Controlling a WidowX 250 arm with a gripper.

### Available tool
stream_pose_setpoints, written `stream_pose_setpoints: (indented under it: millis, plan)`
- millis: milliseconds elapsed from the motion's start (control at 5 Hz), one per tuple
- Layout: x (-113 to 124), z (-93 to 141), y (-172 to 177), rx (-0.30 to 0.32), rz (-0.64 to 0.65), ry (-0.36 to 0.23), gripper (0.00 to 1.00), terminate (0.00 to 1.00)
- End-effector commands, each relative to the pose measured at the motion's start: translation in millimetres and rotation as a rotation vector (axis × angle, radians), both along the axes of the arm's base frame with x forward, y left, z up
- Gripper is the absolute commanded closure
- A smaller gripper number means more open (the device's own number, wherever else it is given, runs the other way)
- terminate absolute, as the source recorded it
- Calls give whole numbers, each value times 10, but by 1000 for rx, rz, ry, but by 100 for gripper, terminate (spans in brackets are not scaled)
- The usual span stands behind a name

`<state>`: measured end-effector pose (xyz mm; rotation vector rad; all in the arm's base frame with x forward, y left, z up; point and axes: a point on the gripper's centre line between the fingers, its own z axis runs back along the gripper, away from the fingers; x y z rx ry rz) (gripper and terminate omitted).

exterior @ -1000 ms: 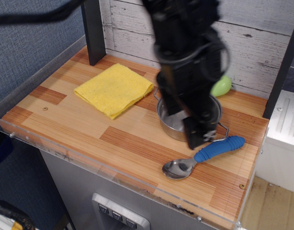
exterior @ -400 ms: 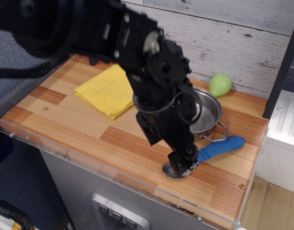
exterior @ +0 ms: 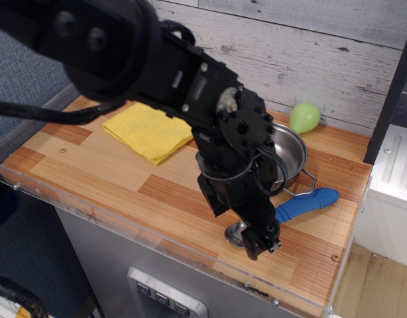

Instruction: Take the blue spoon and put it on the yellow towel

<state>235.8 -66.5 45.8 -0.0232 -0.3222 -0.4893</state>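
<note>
Gripper (exterior: 260,240) is down at the counter surface, right over the bowl end of the blue spoon (exterior: 303,204). The black fingers cover part of the silver bowl — about half of it shows at the gripper's 9 o'clock side. The jaws are open, not closed on the spoon; the tips are in view.

The spoon's ribbed blue handle lies flat on the wooden counter (exterior: 91,165), running out from the gripper toward 2 o'clock. It sits just beside the steel pot (exterior: 290,154), at the pot's 5 o'clock, close to the pot's wire handle.

Yellow towel (exterior: 147,130) is folded flat, well apart from the spoon — roughly 10 o'clock from the gripper, across the counter. Its near right corner is partly hidden behind the arm.

A small green rounded object (exterior: 304,116) sits at the pot's 1 o'clock, against the whitewashed plank wall (exterior: 323,59).

The arm's bulk crosses the frame from upper left, covering the pot's left rim.
</note>
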Motion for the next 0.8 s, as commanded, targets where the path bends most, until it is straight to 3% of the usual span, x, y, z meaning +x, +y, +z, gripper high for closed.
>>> stream_pose_setpoints:
  millis: [0, 600]
  plan:
    - [271, -8, -79, 22, -20, -33, 0, 0]
    - [458, -219, -250, 30, -25, -10, 0, 0]
